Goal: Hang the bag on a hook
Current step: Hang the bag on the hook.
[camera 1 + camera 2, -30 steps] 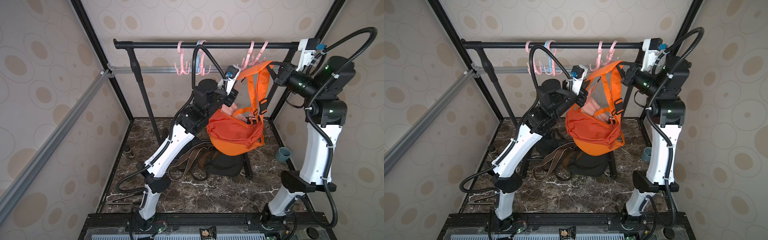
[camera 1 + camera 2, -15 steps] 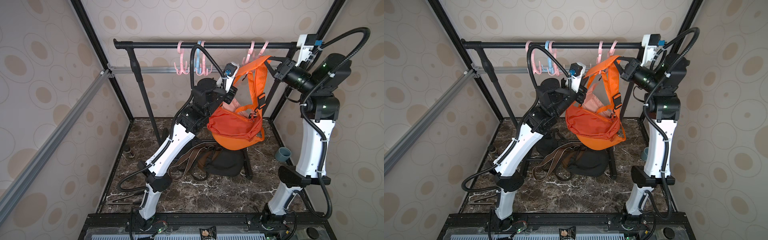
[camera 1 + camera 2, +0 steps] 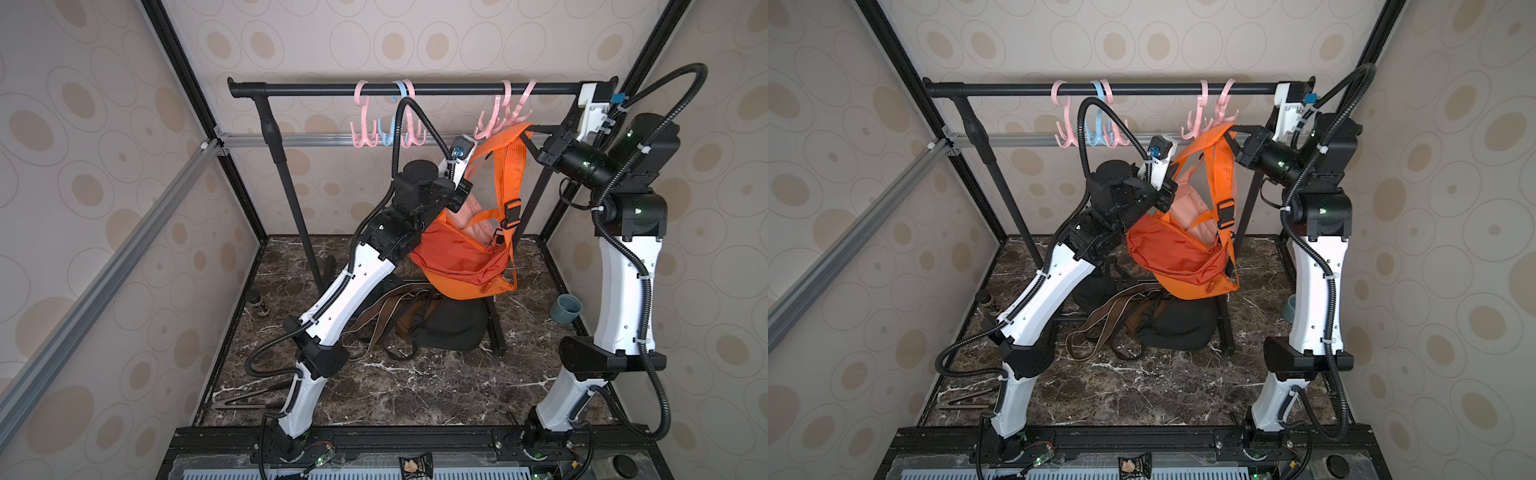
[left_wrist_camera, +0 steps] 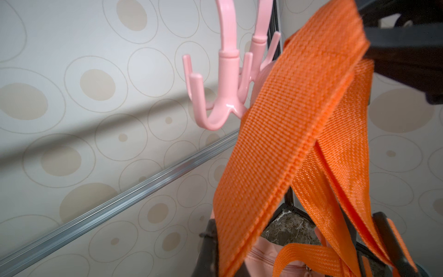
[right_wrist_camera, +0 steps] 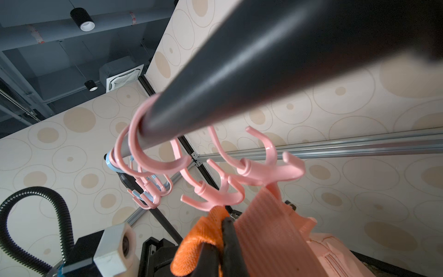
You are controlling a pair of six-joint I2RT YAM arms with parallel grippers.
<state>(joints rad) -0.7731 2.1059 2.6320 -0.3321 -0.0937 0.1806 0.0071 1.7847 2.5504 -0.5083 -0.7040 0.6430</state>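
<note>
Wrist views show left tool (image 4: 230, 254) and right tool (image 5: 223, 251) clamped on strap (image 4: 287, 120); top views show bag (image 3: 457, 262) dangling.

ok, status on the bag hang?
Left gripper shut low on strap, right gripper shut at its top. Orange bag off the floor; strap at pink hooks, not visibly over a prong. Rail close overhead.

One black rail (image 3: 415, 88); five hooks on it: four pink hooks (image 3: 362, 120), one blue hook (image 3: 1099, 88); three bags seen for sure: one orange bag (image 3: 457, 262), one pink bag (image 3: 469, 208) behind it, one dark bag (image 3: 453, 328) on the floor; brown straps (image 3: 374, 316) by the dark bag, count unclear; two robot arms, left arm (image 3: 345, 299), right arm (image 3: 623, 282); one grey cup (image 3: 565, 309); one small dark bottle (image 3: 259, 300); one snack packet (image 3: 411, 465).
</note>
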